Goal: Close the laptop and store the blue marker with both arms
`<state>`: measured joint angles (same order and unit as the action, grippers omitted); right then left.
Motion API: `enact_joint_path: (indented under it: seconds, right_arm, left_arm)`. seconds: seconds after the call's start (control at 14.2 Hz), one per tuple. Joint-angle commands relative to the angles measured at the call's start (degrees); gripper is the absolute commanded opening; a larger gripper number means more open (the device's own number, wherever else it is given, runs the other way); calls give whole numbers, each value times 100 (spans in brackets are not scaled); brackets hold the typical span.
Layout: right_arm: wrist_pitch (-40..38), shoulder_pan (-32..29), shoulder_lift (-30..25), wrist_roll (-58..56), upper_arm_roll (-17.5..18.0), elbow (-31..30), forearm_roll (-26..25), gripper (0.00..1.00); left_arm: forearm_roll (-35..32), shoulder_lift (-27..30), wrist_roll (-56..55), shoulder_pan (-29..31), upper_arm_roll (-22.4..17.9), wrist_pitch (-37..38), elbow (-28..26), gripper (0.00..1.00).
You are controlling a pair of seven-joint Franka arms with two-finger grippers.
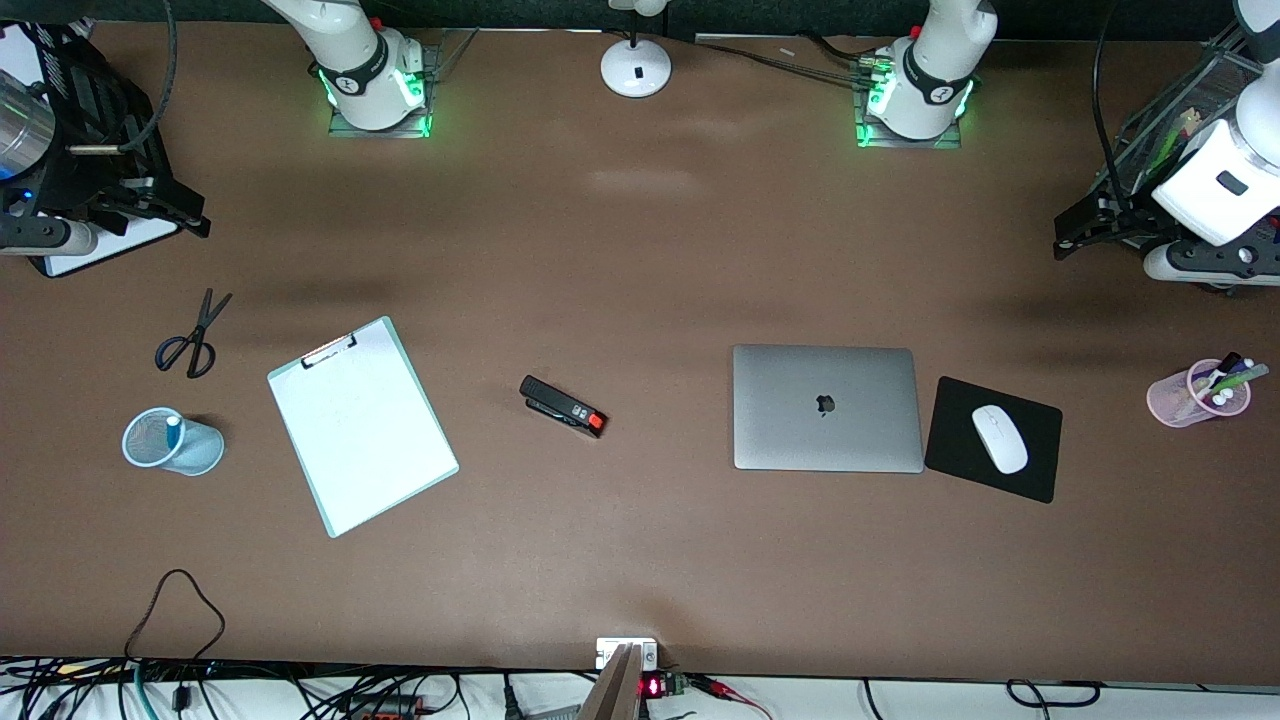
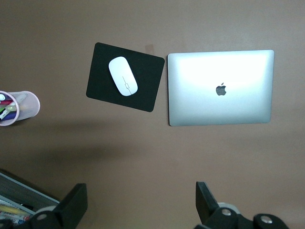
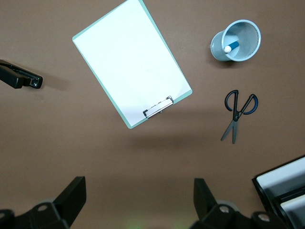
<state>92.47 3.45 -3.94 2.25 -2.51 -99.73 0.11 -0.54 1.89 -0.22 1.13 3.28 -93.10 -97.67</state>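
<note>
The silver-grey laptop [image 1: 870,440] [image 2: 243,100] lies flat with its lid down and the apple logo up, toward the left arm's end of the table. The blue marker [image 1: 173,425] [image 3: 230,47] stands inside a light blue mesh cup [image 1: 200,450] [image 3: 248,31] toward the right arm's end. High over bare table beside the laptop and mouse pad, my left gripper [image 2: 140,200] is open with nothing between its fingers. My right gripper [image 3: 139,195] is also open and holds nothing, high over bare table beside the clipboard and scissors.
A white clipboard [image 1: 362,440], dark-blue-handled scissors [image 1: 190,340] and a black stapler [image 1: 562,405] lie mid-table. A white mouse [image 1: 1000,438] rests on a black pad [image 1: 1040,470] beside the laptop. A pink cup [image 1: 1175,400] of pens stands near the left arm's end. A lamp base [image 1: 636,68] sits between the arm bases.
</note>
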Motion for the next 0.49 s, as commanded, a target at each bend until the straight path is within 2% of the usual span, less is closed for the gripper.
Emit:
enact_joint_path:
  seconds: [0.0, 0.42]
  right_arm:
    - [78, -160, -133, 30, 31, -21, -73, 100]
    - [70, -319, -107, -50, 14, 120, -64, 100]
  left_arm:
    - [-17, -48, 57, 54, 33, 38, 126, 100]
    - [-184, -57, 57, 45, 41, 38, 126, 100]
